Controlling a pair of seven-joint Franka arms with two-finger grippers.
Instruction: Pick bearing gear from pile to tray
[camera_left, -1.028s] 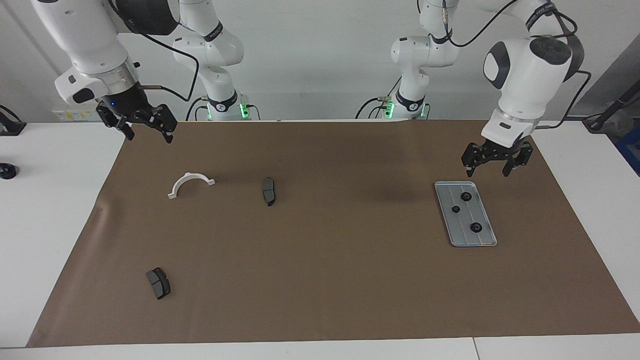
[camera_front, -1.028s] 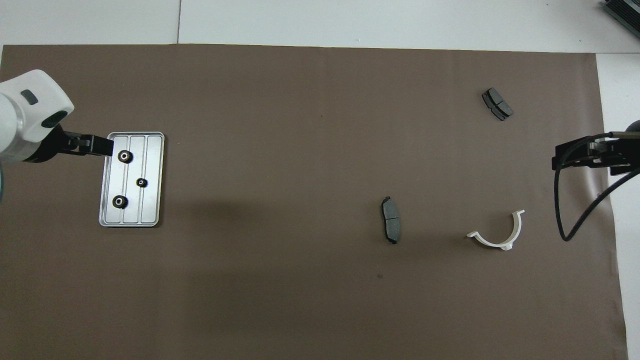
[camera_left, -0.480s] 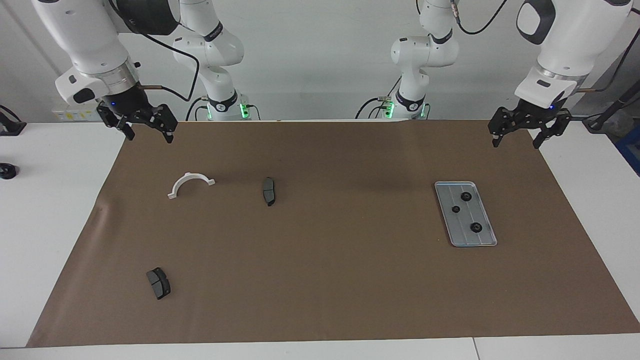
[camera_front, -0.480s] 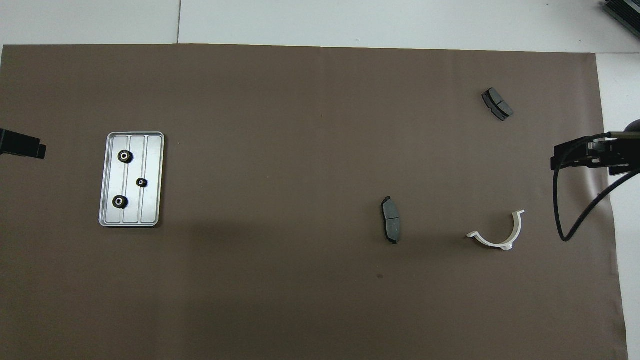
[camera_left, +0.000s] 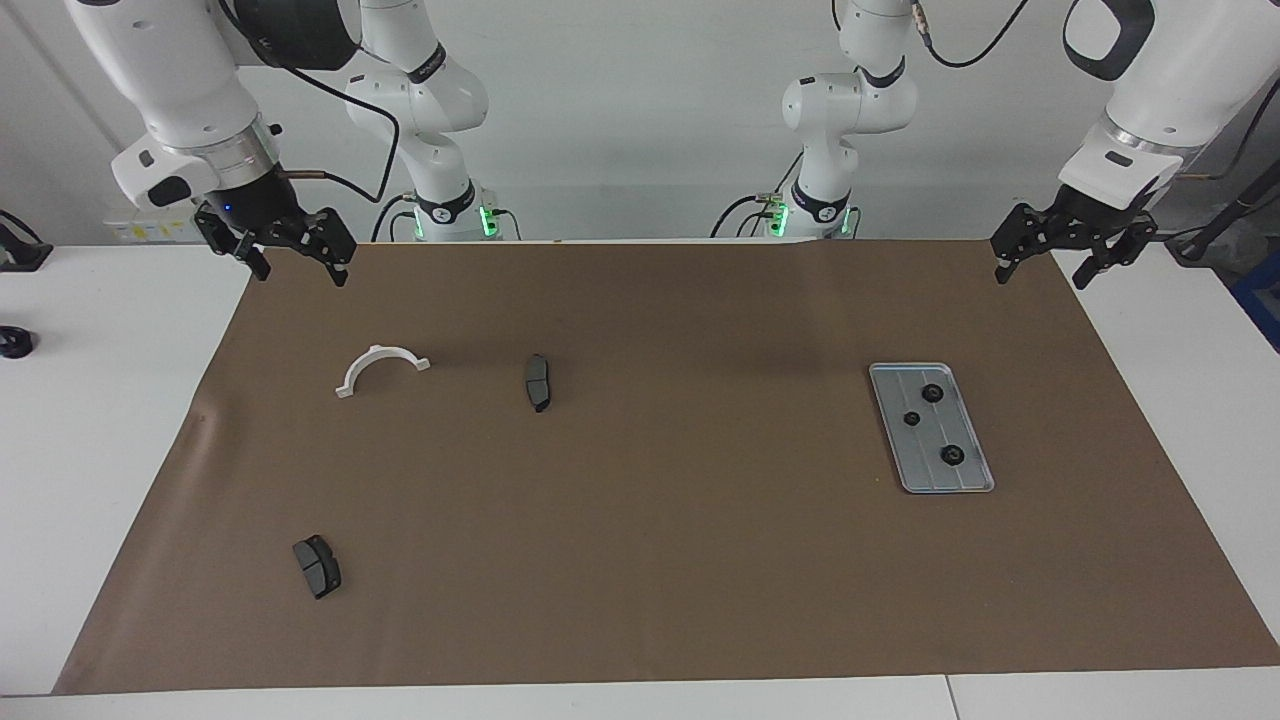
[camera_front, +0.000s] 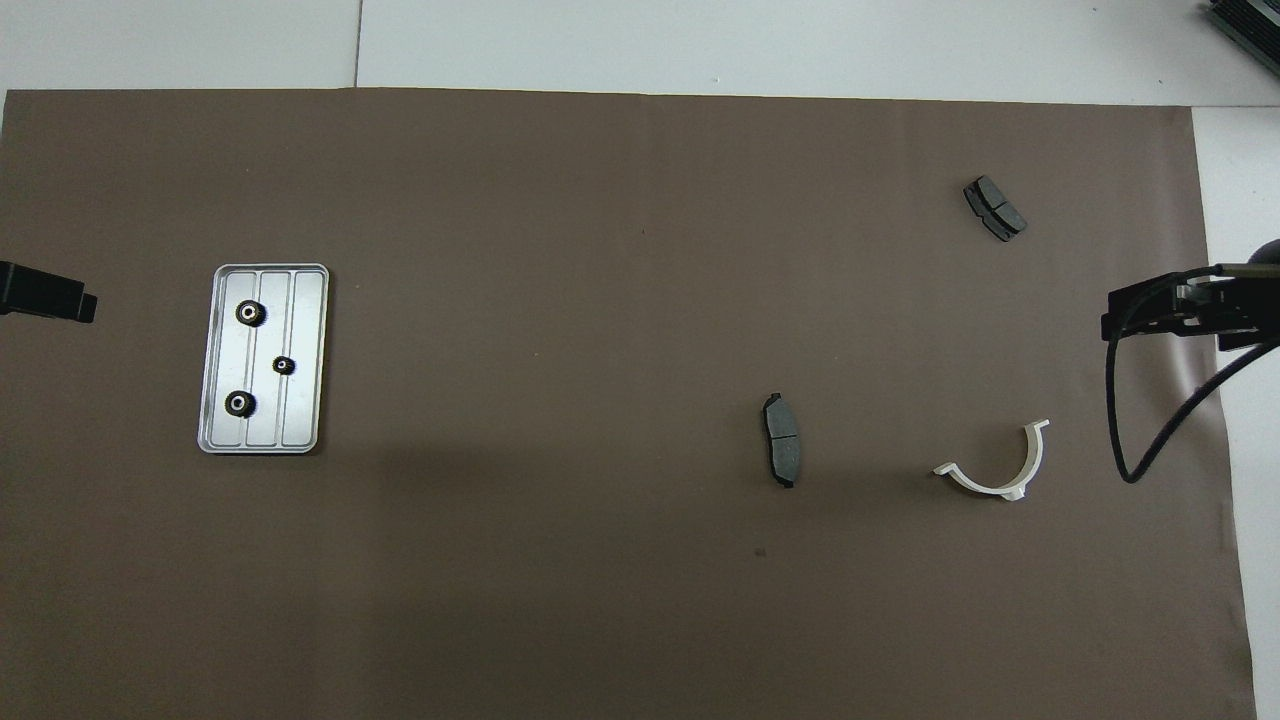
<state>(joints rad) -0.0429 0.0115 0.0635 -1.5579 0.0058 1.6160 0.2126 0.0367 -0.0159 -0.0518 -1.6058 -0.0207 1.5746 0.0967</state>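
The silver tray (camera_left: 900, 385) lies on the brown mat toward the left arm's end; it also shows in the overhead view (camera_front: 305, 330). Three black gears (camera_left: 932, 393) (camera_left: 911, 418) (camera_left: 951, 456) lie in it. The pile is two dark brake pads (camera_left: 537, 381) (camera_left: 317, 566) and a white half-ring bracket (camera_left: 380, 368), toward the right arm's end. My left gripper (camera_left: 1040, 272) is open and empty, raised over the middle of the mat's edge at the left arm's end, apart from the tray. My right gripper (camera_left: 300, 270) is open and empty, raised over the middle of the mat's edge at the right arm's end, and waits.
The brown mat (camera_left: 680, 560) covers most of the white table. In the overhead view the left gripper's tip (camera_front: 60, 300) shows beside the tray and the right gripper (camera_front: 1120, 318) with its black cable (camera_front: 1125, 440) hangs near the bracket (camera_front: 995, 470).
My left gripper has risen from just over the tray's end farther from the robots and swung out toward the left arm's end of the table. The right arm has not moved.
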